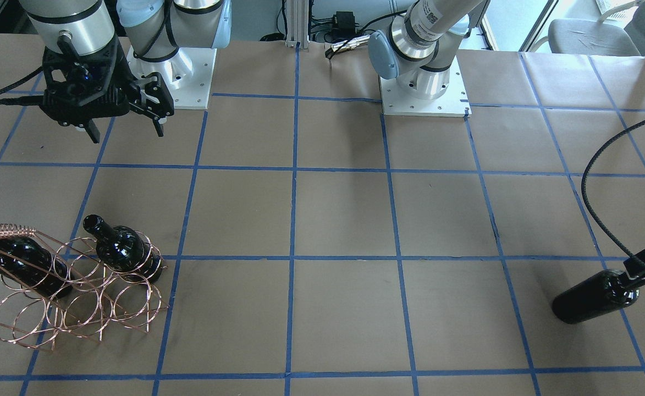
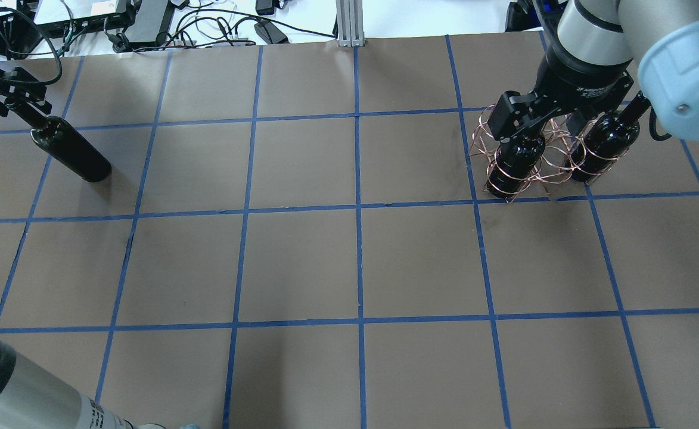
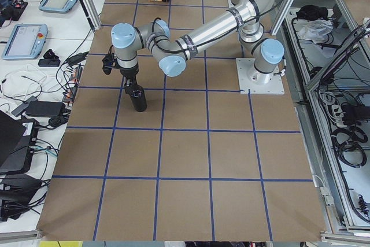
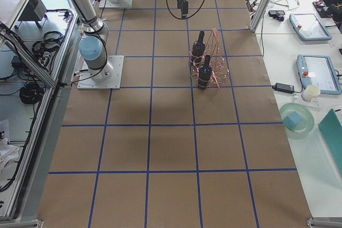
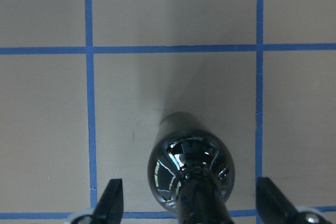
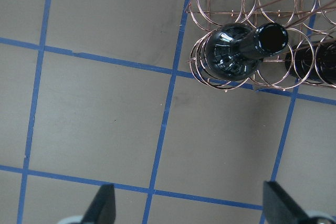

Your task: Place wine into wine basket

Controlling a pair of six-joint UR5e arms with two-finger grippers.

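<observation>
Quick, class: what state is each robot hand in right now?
Left hand: open around the neck of the bottle, not gripping.
Right hand: open, empty.

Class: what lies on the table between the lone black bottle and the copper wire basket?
Nothing: between the glossy black glass bottle and the copper wire basket is only brown paper table with blue tape lines, per the overhead view.

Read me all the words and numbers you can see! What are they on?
"2F Adaptive": white print on the black body of the right gripper; the rest of it is too small to read.
Sticker on the left arm: too blurred to read.
Tablet screens beside the table: too small to read.
Wine bottles: no label.
</observation>
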